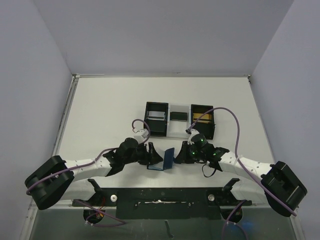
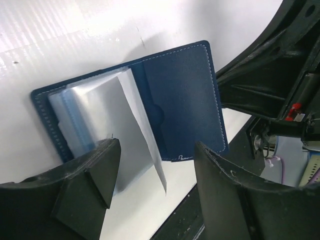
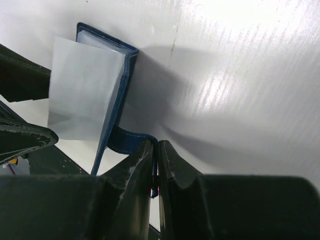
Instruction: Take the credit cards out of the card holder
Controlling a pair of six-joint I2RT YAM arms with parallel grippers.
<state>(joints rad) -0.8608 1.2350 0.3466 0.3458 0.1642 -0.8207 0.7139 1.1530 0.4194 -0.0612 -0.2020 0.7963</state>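
The right jaws are pinched shut on a blue edge of the card holder (image 3: 122, 140) and hold that cover up off the bench (image 3: 240, 75). The left jaws stand wide apart and grip nothing. Straight ahead of their gap the card holder lies spread open. A silver-grey card (image 2: 117, 125), or possibly a sleeve leaf, I cannot tell which, stands out of the inner pockets. Its free lower corner reaches in between the two left fingers. Its long axis runs roughly along the left jaws' line of approach, so I judge the left arm the nearer one to take it. Well beyond both jaws sit the black boxes (image 1: 148, 120).
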